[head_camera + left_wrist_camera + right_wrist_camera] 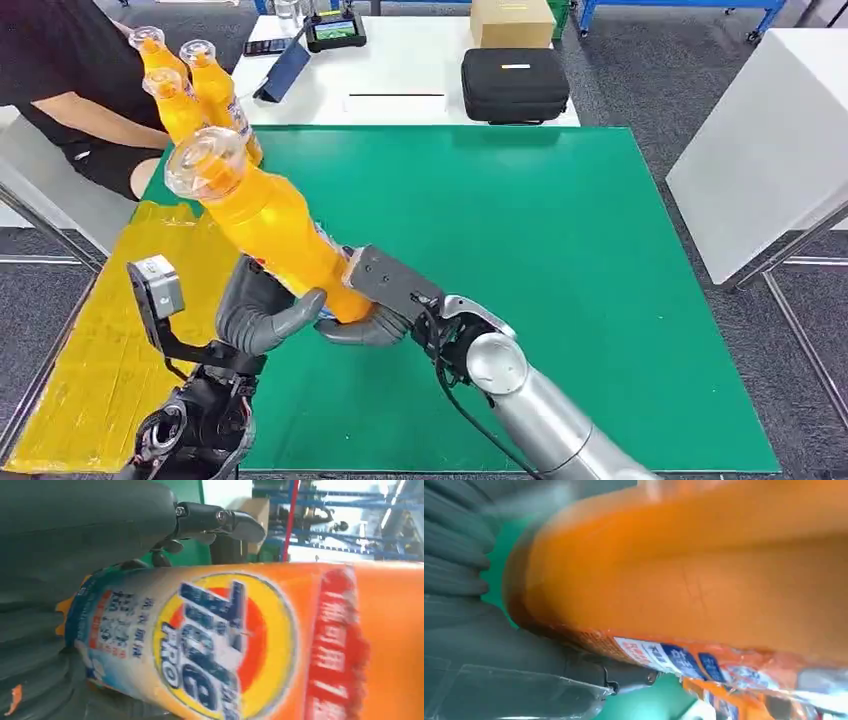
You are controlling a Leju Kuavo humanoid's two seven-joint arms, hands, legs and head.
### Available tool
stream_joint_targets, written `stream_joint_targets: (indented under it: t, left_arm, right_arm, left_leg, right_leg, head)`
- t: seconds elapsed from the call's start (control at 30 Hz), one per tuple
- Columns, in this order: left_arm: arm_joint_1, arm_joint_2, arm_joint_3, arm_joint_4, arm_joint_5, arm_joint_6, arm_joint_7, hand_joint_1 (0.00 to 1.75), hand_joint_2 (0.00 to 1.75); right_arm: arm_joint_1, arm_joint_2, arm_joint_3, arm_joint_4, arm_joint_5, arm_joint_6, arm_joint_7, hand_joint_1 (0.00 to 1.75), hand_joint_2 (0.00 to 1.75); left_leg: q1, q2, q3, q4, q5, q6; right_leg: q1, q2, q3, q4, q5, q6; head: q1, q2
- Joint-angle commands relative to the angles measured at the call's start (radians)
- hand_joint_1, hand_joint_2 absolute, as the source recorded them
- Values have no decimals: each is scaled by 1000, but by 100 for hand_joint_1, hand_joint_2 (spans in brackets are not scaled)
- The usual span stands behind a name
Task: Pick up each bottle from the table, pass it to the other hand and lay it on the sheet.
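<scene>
A large orange bottle (270, 230) with a clear cap hangs tilted over the left part of the green mat (560, 300), cap toward the back left. My left hand (262, 308) is open at its lower body on the left, thumb across it. My right hand (385, 300) grips the base from the right, fingers underneath. Up close, the bottle's label (225, 645) lies against my left palm, with dark fingers (220, 522) beyond it. The orange body (699, 580) presses against my right hand (464, 580). The yellow sheet (90, 370) lies on the left, below the bottle.
Three more orange bottles (205, 85) stand at the mat's back left corner. A person (70, 90) in black sits beside them. A black case (514, 84), a cardboard box (512, 22) and a tablet (335, 30) lie on the white table behind. A white table (760, 150) stands to the right.
</scene>
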Motion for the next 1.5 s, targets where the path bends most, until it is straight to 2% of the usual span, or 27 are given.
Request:
stream_joint_targets:
  t: [0.03,0.27,0.5,0.67,0.7,0.73,0.77,0.87,0.9,1.03,1.1,1.17,1.2,1.23,1.27,1.3,1.4,1.5]
  left_arm:
    - [-21,-11,-4,45,8,25,-26,175,175]
    - [-30,-21,-4,46,6,27,-23,175,175]
    - [12,18,8,23,15,56,-57,175,175]
    - [22,18,17,6,17,66,-63,175,175]
    - [27,18,22,2,15,68,-63,175,175]
    - [38,21,29,-8,12,69,-68,175,175]
    - [52,25,38,-19,8,67,-74,175,175]
    - [120,31,110,-82,-26,77,-109,175,175]
    - [155,25,152,-114,-68,91,-138,175,175]
    - [189,21,196,-148,-78,59,-123,175,175]
    - [190,7,205,-146,-102,71,-135,175,175]
    - [265,-11,288,-208,-206,122,-172,175,175]
    - [326,-24,351,-254,-255,139,-182,175,175]
    - [366,-34,394,-281,-276,136,-182,175,175]
    - [403,-92,438,-318,-286,133,-167,175,175]
    - [429,-108,460,-339,-313,129,-156,175,175]
    - [484,-90,476,-326,-430,167,-181,175,175]
    - [486,-73,470,-294,-506,201,-200,175,175]
  right_arm:
    - [-24,6,260,186,29,50,-10,175,175]
    - [-36,9,261,191,28,49,-10,175,175]
    - [-26,-9,237,173,34,58,-13,175,175]
    - [-17,-15,215,167,52,43,-16,175,175]
    - [-11,-18,204,162,67,24,-26,0,175]
    - [-7,-30,193,152,91,1,-40,0,175]
    - [-4,-50,190,136,133,-27,-59,0,0]
    - [27,-94,126,103,222,-96,-81,0,0]
    - [46,-111,90,88,277,-153,-87,0,0]
    - [68,-126,41,68,299,-128,-103,0,0]
    - [77,-118,27,63,320,-149,-101,0,0]
    - [130,-155,-75,-6,335,-236,-114,0,0]
    - [208,-152,-178,-89,341,-274,-123,0,0]
    - [255,-158,-235,-155,348,-265,-129,0,0]
    - [299,-165,-292,-219,332,-276,-152,0,0]
    - [329,-173,-337,-269,338,-276,-156,0,0]
    - [413,-201,-439,-405,312,-285,-199,0,0]
    - [439,-206,-462,-436,293,-288,-210,0,0]
  left_leg:
    - [1,1,6,-2,-1,-4]
    - [0,-1,1,-1,0,-2]
    - [1,-1,4,-1,-1,-4]
    - [1,-1,1,-1,0,-3]
    - [1,-2,2,-1,-1,-3]
    - [1,-2,3,-1,-1,-4]
    - [1,-3,4,-1,-2,-5]
    - [2,-3,5,-1,-2,-5]
    - [1,-2,2,-1,-1,-4]
    - [1,1,1,0,-2,-3]
    - [0,-3,1,0,-1,-3]
    - [0,-1,-1,1,-2,-3]
    - [0,1,-2,0,-2,-2]
    - [1,2,0,0,-3,-3]
    - [0,1,-2,0,-2,-2]
    - [0,0,-1,0,-3,-3]
    - [-1,-2,-4,0,-2,-2]
    - [0,-3,-2,0,-3,-2]
  right_leg:
    - [1,-1,6,-2,-1,0]
    - [1,-2,1,-1,-1,0]
    - [1,-4,4,-2,-2,0]
    - [1,-3,1,-1,-1,0]
    - [1,-4,2,-1,-2,0]
    - [2,-5,3,-1,-2,0]
    - [2,-5,4,-1,-2,0]
    - [2,-6,6,-2,-3,1]
    - [1,-4,3,-2,-2,1]
    - [1,-1,1,-1,-2,1]
    - [1,-4,1,-1,-2,1]
    - [0,-1,-1,1,-2,0]
    - [0,1,-2,-1,-1,1]
    - [0,0,0,-1,-2,1]
    - [0,0,-2,0,-1,1]
    - [0,-1,-1,0,-3,1]
    - [-1,-2,-3,0,-2,1]
    - [0,-3,-1,-1,-4,1]
  head:
    - [-1,0]
    - [0,0]
    - [0,0]
    - [0,0]
    - [0,0]
    - [0,0]
    - [0,0]
    - [0,0]
    - [0,0]
    - [-1,0]
    - [0,0]
    - [0,0]
    - [0,0]
    - [0,0]
    - [0,0]
    - [0,0]
    - [-1,0]
    - [0,0]
